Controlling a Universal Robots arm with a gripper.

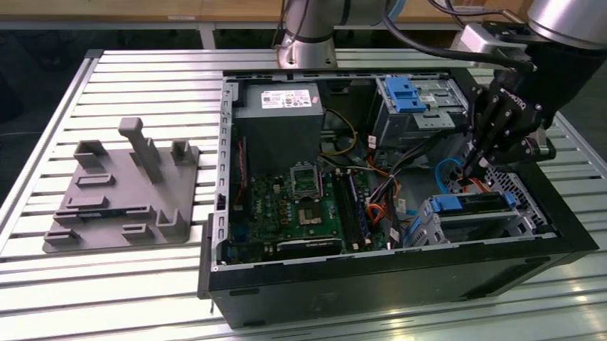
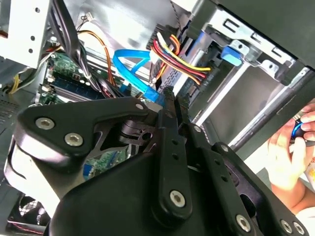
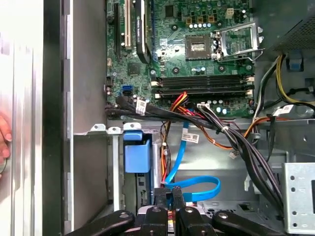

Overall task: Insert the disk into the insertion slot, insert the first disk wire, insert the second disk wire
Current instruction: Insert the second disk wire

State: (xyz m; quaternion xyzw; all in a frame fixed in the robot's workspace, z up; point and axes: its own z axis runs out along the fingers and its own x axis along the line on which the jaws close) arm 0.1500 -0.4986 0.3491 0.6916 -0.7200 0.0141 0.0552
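Observation:
In the exterior view the disk, black in its blue carrier, sits inside the insertion slot, a perforated metal cage at the case's front right. My gripper hangs just behind the disk's rear end. Both wrist views show its black fingers pressed together on the plug end of a blue flat disk wire, which loops away toward the motherboard. A red, yellow and black wire bundle runs into the disk's rear beside the gripper. The carrier's blue tab lies close to the gripper.
A grey bay with a blue latch stands behind the gripper. The motherboard and power supply fill the case's left half. Black cable bundles cross nearby. A grey fixture plate lies outside. A person's hand is beyond the case wall.

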